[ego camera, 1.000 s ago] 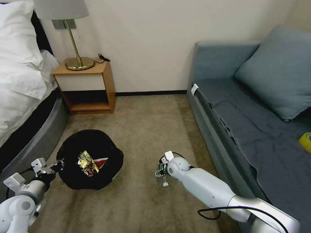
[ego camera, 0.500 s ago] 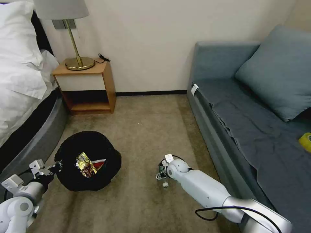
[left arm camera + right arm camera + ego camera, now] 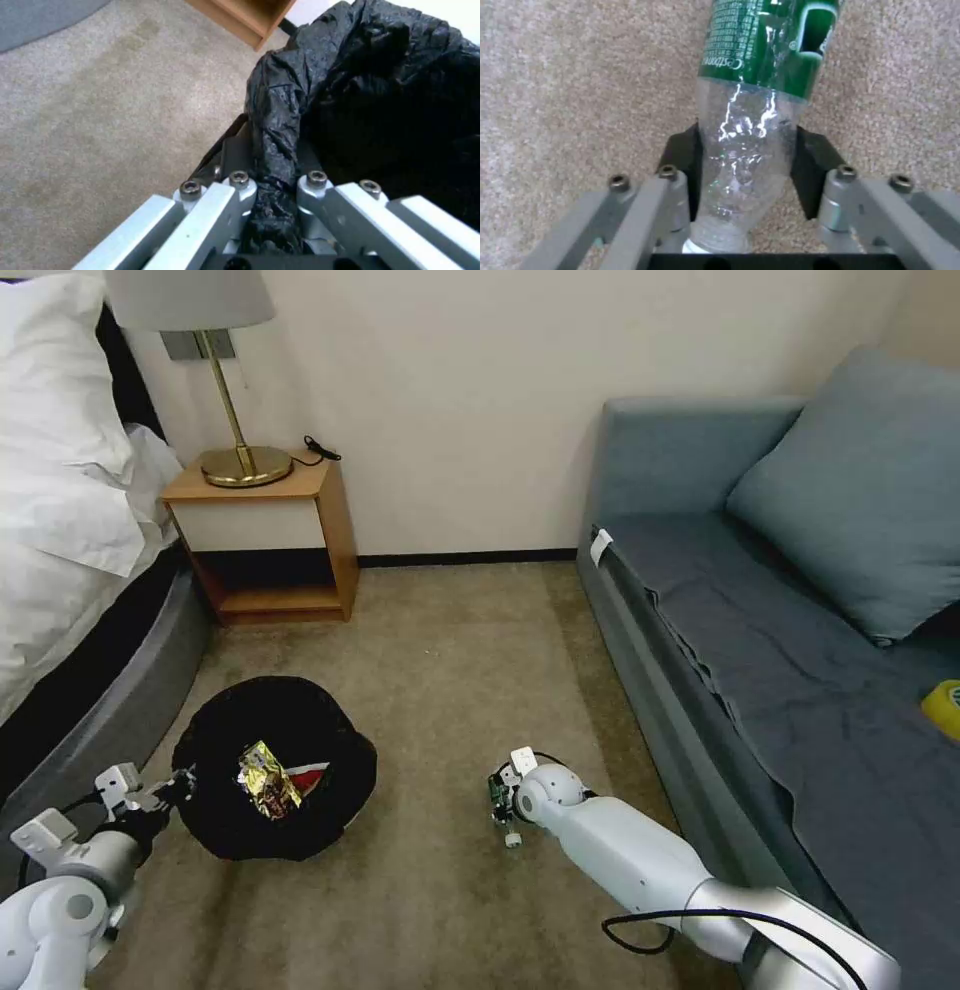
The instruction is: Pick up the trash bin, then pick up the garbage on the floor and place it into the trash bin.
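The trash bin (image 3: pixel 275 710), round and lined with a black bag, sits low over the carpet at the left. A gold foil wrapper (image 3: pixel 266 778) and a red-and-white packet (image 3: pixel 312 775) lie inside it. My left gripper (image 3: pixel 178 788) is shut on the bin's near-left rim; the left wrist view shows the bag's folded edge (image 3: pixel 280 112) pinched in this gripper (image 3: pixel 272 150). My right gripper (image 3: pixel 498 802) is down at the carpet, closing on a clear green-labelled bottle (image 3: pixel 511 837). In the right wrist view this gripper (image 3: pixel 747 157) has its pads on either side of the bottle (image 3: pixel 750 123).
A bed (image 3: pixel 70 570) runs along the left, and a wooden nightstand (image 3: pixel 275 540) with a brass lamp (image 3: pixel 240 460) stands behind the bin. A grey-blue sofa (image 3: pixel 780 670) with a yellow tape roll (image 3: pixel 943 706) lines the right. Open carpet (image 3: pixel 450 650) lies between.
The left gripper and the bin have stayed almost still. The right gripper's fingers have drawn in around the bottle, and that arm has barely moved.
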Available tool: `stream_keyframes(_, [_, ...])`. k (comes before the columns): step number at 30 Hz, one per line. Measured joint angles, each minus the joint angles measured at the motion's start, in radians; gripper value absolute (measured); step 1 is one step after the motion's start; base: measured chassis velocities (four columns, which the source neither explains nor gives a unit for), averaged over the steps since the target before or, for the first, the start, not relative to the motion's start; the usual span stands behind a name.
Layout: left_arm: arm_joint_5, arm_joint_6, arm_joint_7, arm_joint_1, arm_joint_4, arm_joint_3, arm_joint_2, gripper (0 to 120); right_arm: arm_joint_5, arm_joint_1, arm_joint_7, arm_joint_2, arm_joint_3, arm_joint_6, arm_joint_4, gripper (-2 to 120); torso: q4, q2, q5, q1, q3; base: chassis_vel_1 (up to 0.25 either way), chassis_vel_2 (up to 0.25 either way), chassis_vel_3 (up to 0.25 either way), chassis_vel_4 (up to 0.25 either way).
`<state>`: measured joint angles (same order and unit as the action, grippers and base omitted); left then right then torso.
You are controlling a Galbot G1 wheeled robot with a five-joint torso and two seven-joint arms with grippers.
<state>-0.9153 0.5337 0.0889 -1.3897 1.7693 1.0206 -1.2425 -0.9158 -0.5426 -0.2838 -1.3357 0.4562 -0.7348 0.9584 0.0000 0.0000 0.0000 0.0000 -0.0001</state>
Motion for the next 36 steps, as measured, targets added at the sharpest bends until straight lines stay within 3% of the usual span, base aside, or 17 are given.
stream_keyframes(6, [-0.001,0.0,0.0,0.003,-0.002,-0.008,0.002,4,0.005,-0.001,0.001,-0.001,-0.01,0.0,-0.001,22,0.0,0.0,0.0,0.0,0.0,0.0,0.0,0.0,0.0])
stream_keyframes(16, [-0.002,0.01,-0.007,0.013,0.009,-0.032,0.008,4,0.006,0.004,-0.044,0.025,-0.067,0.049,0.07,22,0.0,0.0,0.0001,0.0,0.0,0.0,0.0,0.0,0.0])
stream_keyframes(21, [-0.005,0.02,-0.013,0.023,0.01,-0.051,0.016,4,0.069,0.018,-0.05,0.041,-0.108,0.137,0.135,22,-0.0001,0.0,0.0001,0.0,0.0,0.0,0.0,0.0,0.0])
stream_keyframes(24, [-0.007,0.031,-0.02,0.036,0.01,-0.077,0.018,4,0.199,0.052,-0.053,0.049,-0.141,0.272,0.193,22,-0.0001,0.0,0.0001,0.0,0.0,0.0,0.0,0.0,0.0])
stream_keyframes(27, [-0.01,0.042,-0.025,0.043,0.011,-0.094,0.017,4,0.251,0.079,-0.062,0.049,-0.161,0.351,0.244,22,-0.0001,0.0,0.0001,0.0,0.0,0.0,0.0,0.0,0.0])
stream_keyframes(36, [-0.033,0.074,-0.057,0.078,0.008,-0.162,0.009,4,0.242,0.156,-0.078,0.066,-0.12,0.49,0.452,22,0.0,0.0,0.0,0.0,0.0,0.0,0.0,0.0,0.0])
